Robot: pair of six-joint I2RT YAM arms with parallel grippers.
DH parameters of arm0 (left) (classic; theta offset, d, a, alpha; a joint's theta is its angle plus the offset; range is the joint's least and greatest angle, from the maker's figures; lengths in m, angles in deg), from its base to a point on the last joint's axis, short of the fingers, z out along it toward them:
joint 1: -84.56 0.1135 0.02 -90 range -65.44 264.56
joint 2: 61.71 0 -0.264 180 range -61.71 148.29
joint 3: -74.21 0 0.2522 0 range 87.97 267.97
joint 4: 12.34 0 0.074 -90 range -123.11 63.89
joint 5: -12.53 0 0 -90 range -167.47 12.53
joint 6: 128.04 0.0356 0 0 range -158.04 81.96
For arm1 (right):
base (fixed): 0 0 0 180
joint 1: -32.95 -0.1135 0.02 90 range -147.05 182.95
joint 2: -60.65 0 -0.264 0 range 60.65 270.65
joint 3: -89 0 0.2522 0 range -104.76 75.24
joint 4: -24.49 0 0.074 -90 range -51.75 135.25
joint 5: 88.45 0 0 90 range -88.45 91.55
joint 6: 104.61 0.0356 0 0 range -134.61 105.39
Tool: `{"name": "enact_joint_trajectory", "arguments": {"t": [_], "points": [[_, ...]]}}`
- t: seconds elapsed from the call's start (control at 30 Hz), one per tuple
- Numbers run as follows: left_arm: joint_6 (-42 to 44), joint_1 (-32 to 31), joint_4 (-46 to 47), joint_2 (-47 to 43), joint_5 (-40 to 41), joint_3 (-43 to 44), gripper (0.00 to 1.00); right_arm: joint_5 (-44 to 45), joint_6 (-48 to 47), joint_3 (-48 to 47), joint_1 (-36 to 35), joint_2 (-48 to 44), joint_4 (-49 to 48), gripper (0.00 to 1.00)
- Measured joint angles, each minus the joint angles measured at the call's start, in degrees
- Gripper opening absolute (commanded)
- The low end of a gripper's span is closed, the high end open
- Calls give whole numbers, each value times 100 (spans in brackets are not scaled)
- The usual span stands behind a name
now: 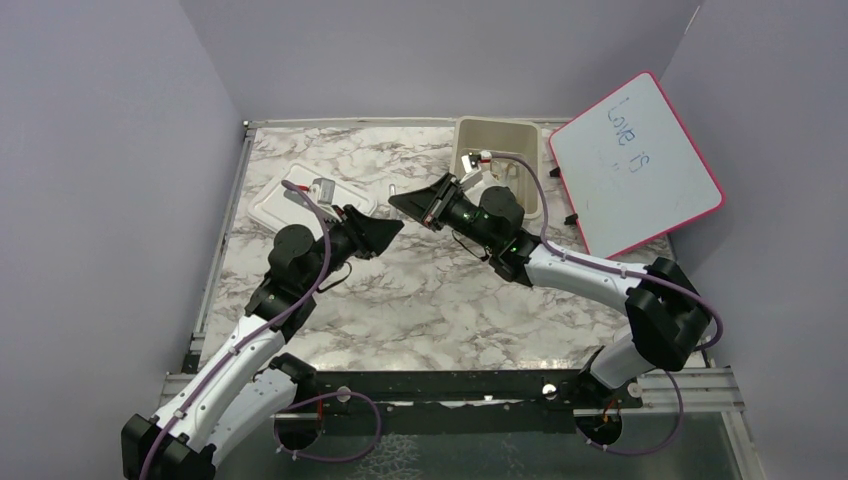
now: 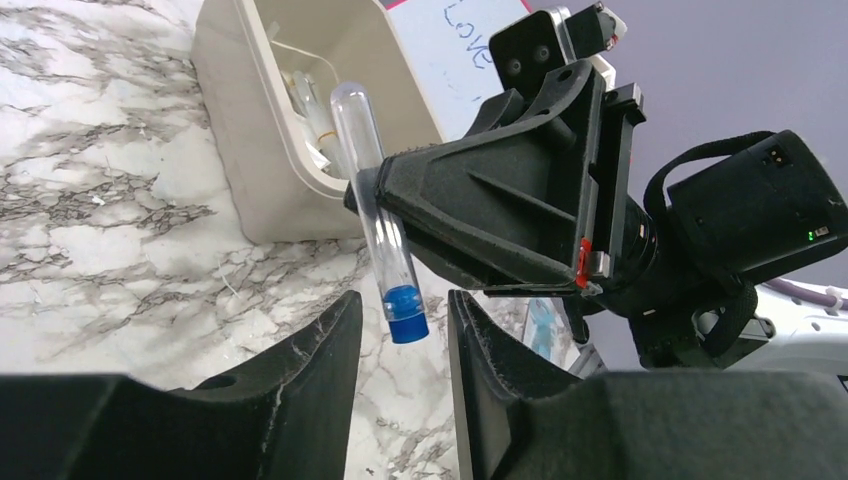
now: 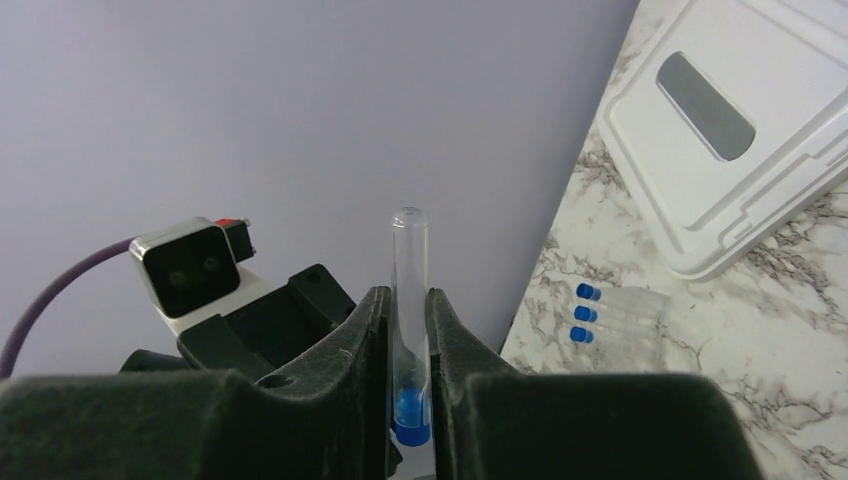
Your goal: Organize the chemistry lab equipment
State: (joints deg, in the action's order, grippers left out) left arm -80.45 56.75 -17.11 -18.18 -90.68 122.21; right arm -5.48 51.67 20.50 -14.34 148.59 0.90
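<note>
**Tube held in mid-air between the two arms**

Right tool [image 3: 408,300]: pressed together on a blue-capped clear tube [image 2: 372,190]. Grip sits around the middle of the tube, well above the cap. From the right wrist the tube stands upright between the fingers, rounded closed end up and blue cap down.

Left tool [image 2: 403,300]: fingers spread. From the left wrist the tube's capped end hangs in the gap near the fingertips. No contact with either finger shows.

Top view: the two tools meet nose to nose above the middle of the table [image 1: 430,300], the tube lifted off it. The tube itself is too small to make out from there.

Beige tub [image 2: 240,150]: on the table behind the right tool, toward the far edge, open side up. Loose clear pieces [image 2: 305,100] lie inside, too jumbled to tell apart.

White lid [image 3: 740,130]: flat on the table on the left side, apart from the tub.

Three more blue-capped tubes [image 3: 615,315]: lying side by side on the table just beside the lid's near edge, caps pointing the same way. They may be inside a clear packet; cannot tell.

Pink-framed whiteboard [image 1: 635,165]: at the far right, beside the tub, with blue handwriting on it.
</note>
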Motion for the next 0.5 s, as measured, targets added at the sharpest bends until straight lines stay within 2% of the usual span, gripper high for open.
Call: {"name": "enact_joint_trajectory", "arguments": {"t": [0.17, 0.3, 0.33, 0.5], "points": [[7, 0, -11, 9, -146, 0, 16, -46, 170, 0, 0, 0, -140, 21], [44, 7, -26, 20, -210, 0, 3, -61, 166, 0, 0, 0, -160, 25], [70, 7, -55, 20, -210, 0, 0, -61, 151, 0, 0, 0, -155, 27], [442, 7, -420, 17, -160, 66, 0, -87, -33, -9, 0, 0, -28, 53]]}}
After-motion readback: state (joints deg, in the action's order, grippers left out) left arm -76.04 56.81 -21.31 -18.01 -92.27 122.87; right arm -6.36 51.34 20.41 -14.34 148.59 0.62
